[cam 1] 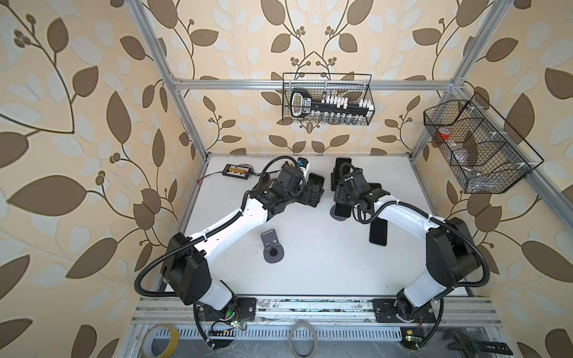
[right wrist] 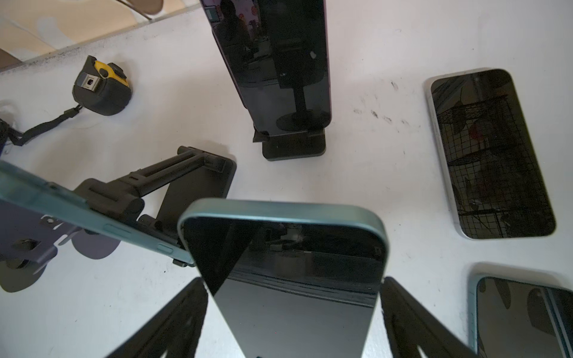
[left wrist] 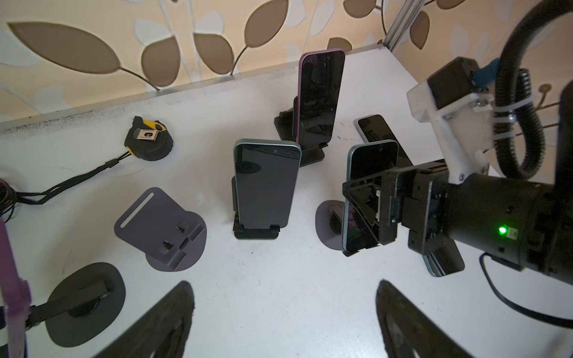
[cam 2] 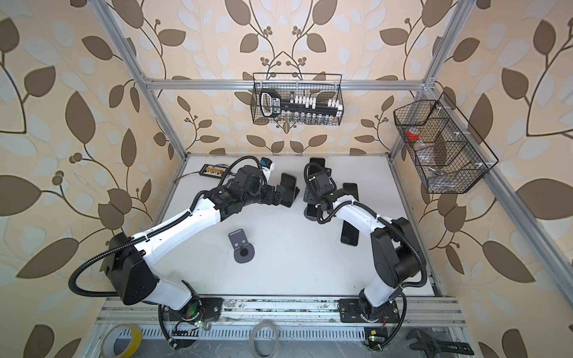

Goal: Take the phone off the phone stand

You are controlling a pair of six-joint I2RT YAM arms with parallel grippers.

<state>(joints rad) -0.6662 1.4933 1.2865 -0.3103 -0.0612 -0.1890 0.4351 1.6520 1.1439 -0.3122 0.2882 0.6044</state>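
Low in the middle of the right wrist view, the phone (right wrist: pixel 285 248) I am after stands upright between the fingers of my right gripper (right wrist: pixel 293 280). The fingers sit close against its two long edges, and I cannot tell whether they press it or stand just clear. The left wrist view has this phone at the right of the frame, its foot on a gray stand (left wrist: pixel 327 223).

My left gripper (left wrist: pixel 283 285) is released, its fingers spread wide over the bare table (left wrist: pixel 279 310) with nothing between them.

I count five phones:
- Three stand upright: the one at my right gripper, a second phone (left wrist: pixel 266 186) at mid-frame on a black stand (left wrist: pixel 255 234), and a purple phone (left wrist: pixel 321 96) behind it on another black stand (left wrist: pixel 311 155).
- Two flat phones lie on the table at the right of the right wrist view, one in the upper part (right wrist: pixel 490 155) and one in the lower corner (right wrist: pixel 524 319).

I count six stands, three gray and three black:
- One empty gray stand (left wrist: pixel 155 223) sits left of mid-frame, and another lies at the front left of the table in the top views.
- The round black stand (left wrist: pixel 83 307) sits at lower left. A purple edge beside it is cut off by the frame, and I cannot tell what it is.

One tape measure (left wrist: pixel 147 142) lies at upper left. Two wire baskets hang on the frame in both top views, one at upper centre (cam 1: pixel 328 99) and one at upper right (cam 1: pixel 477 148).
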